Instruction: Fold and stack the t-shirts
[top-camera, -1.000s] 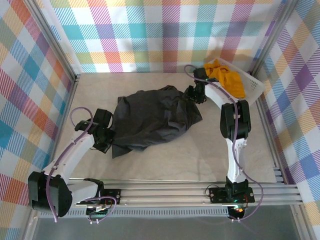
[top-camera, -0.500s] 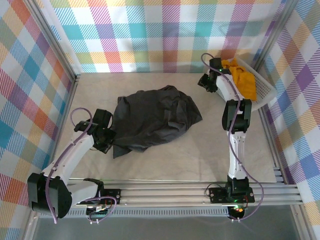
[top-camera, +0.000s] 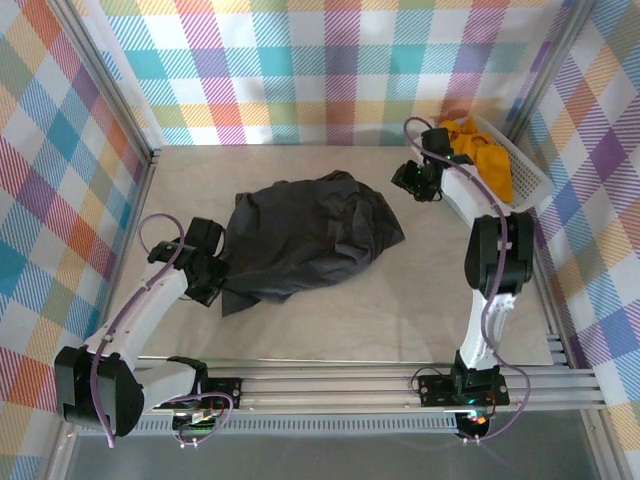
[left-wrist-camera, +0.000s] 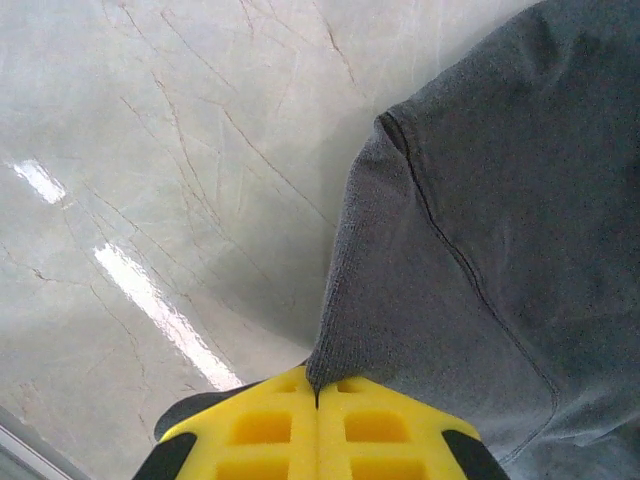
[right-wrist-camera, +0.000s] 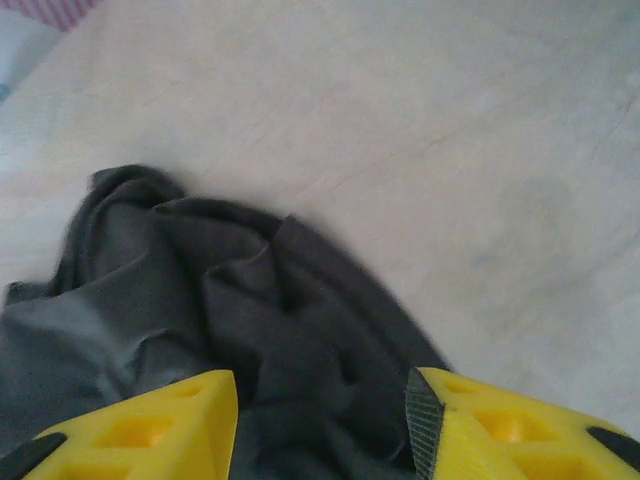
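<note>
Left fingers (left-wrist-camera: 262, 428) clench the hem of the charcoal t-shirt (top-camera: 300, 240), which lies crumpled at the middle of the table (top-camera: 400, 310). Right fingers (right-wrist-camera: 150, 425) stand parted and empty near its far right edge. The mustard t-shirt (top-camera: 488, 165) lies in the white basket (top-camera: 532, 180).

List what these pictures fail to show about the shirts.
Black t-shirt: collar and sleeves lost in its own crumples, top view.
Yellow t-shirt: partly hidden by the basket wall and right arm, top view.
Left pincer: how much cloth it pinches is hidden by its own fingers, left wrist view.
</note>
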